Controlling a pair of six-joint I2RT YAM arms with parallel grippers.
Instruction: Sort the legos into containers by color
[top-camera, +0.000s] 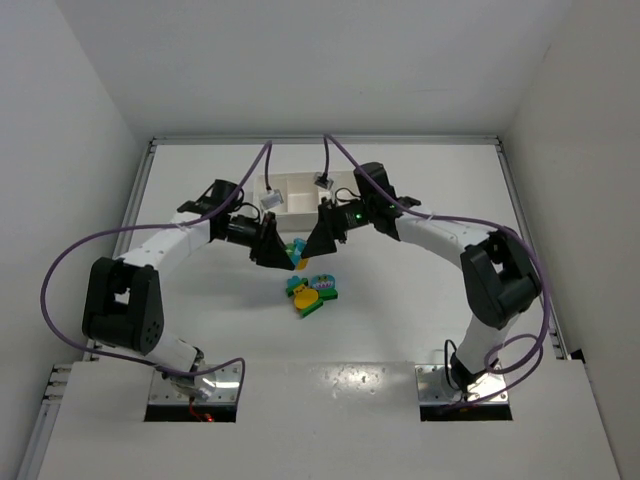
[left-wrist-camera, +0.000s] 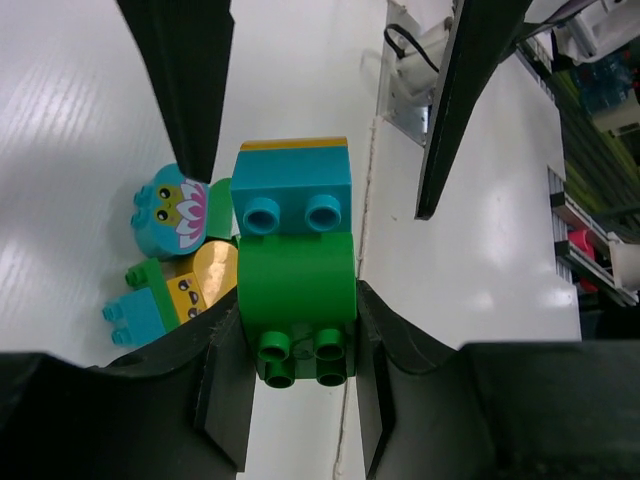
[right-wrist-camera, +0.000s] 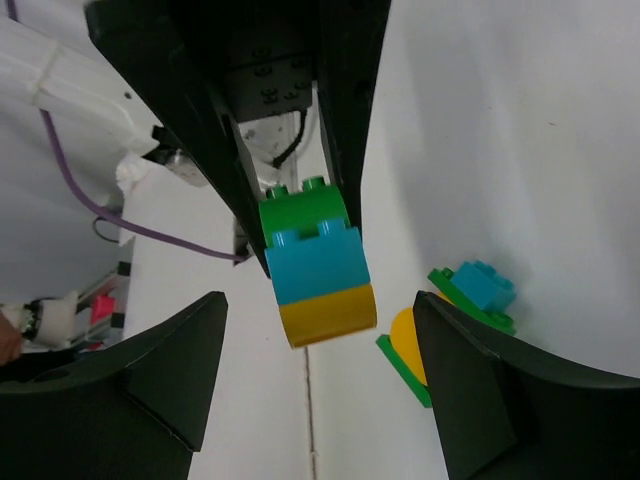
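Legos: three-brick stack (left-wrist-camera: 295, 260) of green, cyan and yellow-orange, held clear of the table at the centre of the top view; loose pile (top-camera: 312, 292) of green, cyan and yellow pieces on the table just below it.
Left gripper (left-wrist-camera: 297, 385): jaws narrow, clamped on the green brick at the stack's near end.
Right gripper (right-wrist-camera: 318, 310): jaws wide, one on either side of the stack's yellow end — apart from it, holding nothing.
Tray (top-camera: 300, 190): white, thin dividers, upper centre of the top view — behind both grippers.
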